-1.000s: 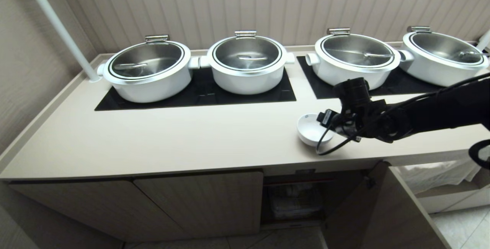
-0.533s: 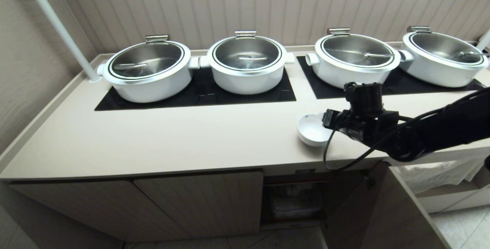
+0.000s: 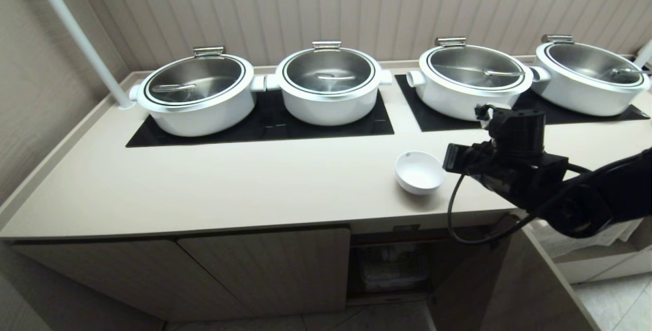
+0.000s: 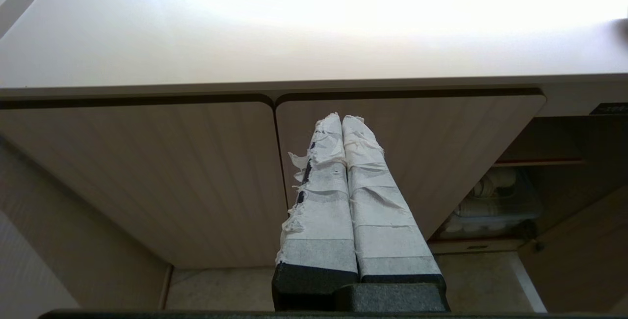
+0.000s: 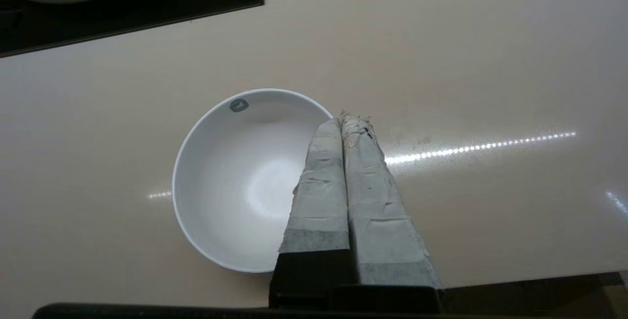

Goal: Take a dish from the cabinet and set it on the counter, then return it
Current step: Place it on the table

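Observation:
The dish (image 3: 418, 172), a small white bowl, stands upright on the beige counter (image 3: 254, 183) near its front edge. In the right wrist view the dish (image 5: 245, 181) lies just beside my right gripper (image 5: 349, 119), whose taped fingers are shut on nothing, tips over the bowl's rim. The right arm (image 3: 514, 168) hovers to the right of the dish. Below, the cabinet (image 3: 392, 265) stands open, its door (image 3: 509, 280) swung out. My left gripper (image 4: 342, 119) is shut and empty, parked in front of the closed cabinet doors (image 4: 147, 176).
Several large white pots with glass lids (image 3: 198, 91) sit on black cooktop panels (image 3: 265, 122) at the back. A white pole (image 3: 76, 35) rises at the left. A cloth-draped lower shelf (image 3: 580, 234) is on the right. A clear bin (image 4: 490, 206) sits inside the cabinet.
The right gripper has let go of the dish, drawn back to the right and shut its fingers. The dish stays where it stood on the counter.

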{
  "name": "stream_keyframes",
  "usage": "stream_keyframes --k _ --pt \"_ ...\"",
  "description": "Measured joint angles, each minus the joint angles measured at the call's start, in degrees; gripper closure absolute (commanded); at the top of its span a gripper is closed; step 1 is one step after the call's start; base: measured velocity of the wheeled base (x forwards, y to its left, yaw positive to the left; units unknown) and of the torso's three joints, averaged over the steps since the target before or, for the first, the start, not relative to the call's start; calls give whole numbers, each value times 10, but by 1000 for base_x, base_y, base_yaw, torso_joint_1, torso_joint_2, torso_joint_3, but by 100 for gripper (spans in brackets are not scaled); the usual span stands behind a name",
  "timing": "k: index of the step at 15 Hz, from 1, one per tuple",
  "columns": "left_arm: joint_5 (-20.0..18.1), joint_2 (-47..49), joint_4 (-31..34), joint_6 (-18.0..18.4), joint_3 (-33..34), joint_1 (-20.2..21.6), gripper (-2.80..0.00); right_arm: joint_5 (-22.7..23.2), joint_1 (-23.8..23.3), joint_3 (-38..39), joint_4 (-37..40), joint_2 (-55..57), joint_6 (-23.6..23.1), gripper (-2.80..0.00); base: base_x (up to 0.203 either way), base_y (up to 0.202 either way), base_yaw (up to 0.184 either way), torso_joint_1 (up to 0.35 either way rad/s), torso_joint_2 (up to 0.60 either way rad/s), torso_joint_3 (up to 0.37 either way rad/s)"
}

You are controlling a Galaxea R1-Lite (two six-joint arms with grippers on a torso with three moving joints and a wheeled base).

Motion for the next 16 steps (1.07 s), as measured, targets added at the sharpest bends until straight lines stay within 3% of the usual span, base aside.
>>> stream_keyframes --k 4,8,13,16 --pt "0 0 0 0 0 0 0 2 2 59 1 -76 -1 0 0 0 0 0 0 0" --pt "0 0 0 0 0 0 0 11 9 223 -1 -175 -12 0 0 0 0 0 0 0" --pt "0 0 0 0 0 0 0 50 18 453 -9 -356 -81 0 0 0 0 0 0 0" --pt "0 0 0 0 0 0 0 86 -14 523 30 -455 -120 0 0 0 0 0 0 0"
